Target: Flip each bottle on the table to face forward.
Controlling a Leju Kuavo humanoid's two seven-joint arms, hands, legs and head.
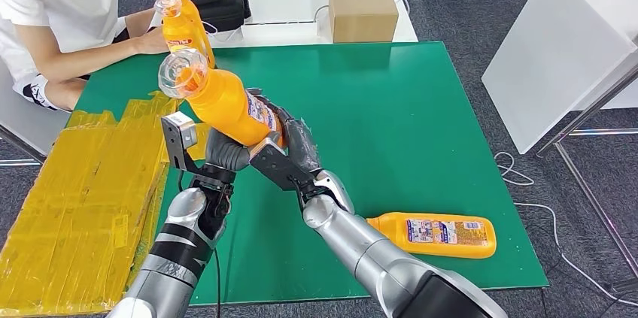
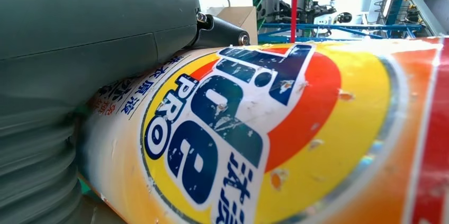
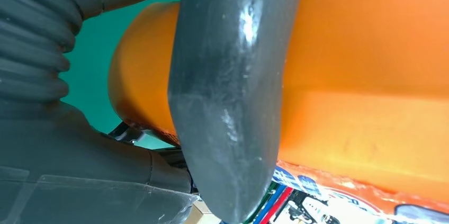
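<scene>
Both hands grasp our orange plastic bottle (image 1: pixel 226 104) above the green table mat (image 1: pixel 421 107): left hand (image 1: pixel 218 154) around its body, right hand (image 1: pixel 290 149) around its base. We judge a slow, firm turn wisest. Beyond, two upright bottles (image 1: pixel 180 17) wait. Our left wrist view reveals the printed label (image 2: pixel 254 128).

Bottle (image 1: pixel 218 100) up off the mat (image 1: pixel 391 107), tilted, cap toward eleven o'clock, caught between both hands: left hand (image 1: pixel 224 154) around its body at seven, right hand (image 1: pixel 290 149) against it at four. Two more bottles (image 1: pixel 179 21) stand upright at the mat's far-left edge, one behind the other. Another bottle (image 1: pixel 436 234) lies flat at the near-right, at five o'clock. Box (image 1: pixel 363 10) on the table (image 1: pixel 293 2) behind the mat, twelve o'clock. Person (image 1: pixel 68 17) seated at ten.
</scene>
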